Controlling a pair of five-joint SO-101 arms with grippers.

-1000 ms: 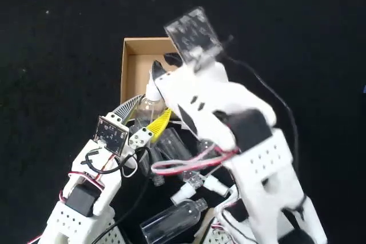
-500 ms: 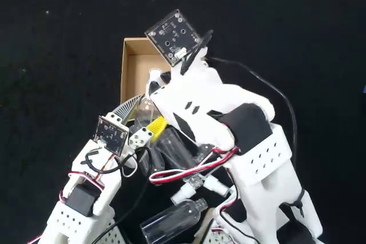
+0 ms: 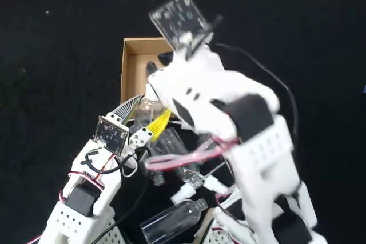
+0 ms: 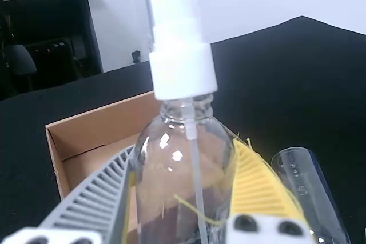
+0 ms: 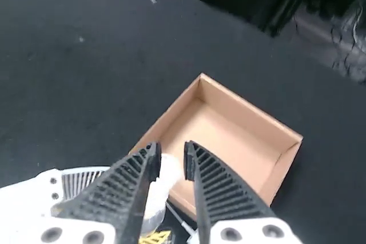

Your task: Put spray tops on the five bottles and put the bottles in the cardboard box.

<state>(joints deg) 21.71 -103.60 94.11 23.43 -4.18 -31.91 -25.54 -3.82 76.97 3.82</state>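
A clear plastic bottle stands upright, clamped between the grey and yellow fingers of the left gripper. The black fingers of the right gripper pinch its white spray top. A brown cardboard box lies open just beyond them.

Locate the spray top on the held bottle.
In the left wrist view the spray top sits on the bottle in the left gripper, at the near edge of the cardboard box, under the right gripper.

black table, cardboard box, clear bottle
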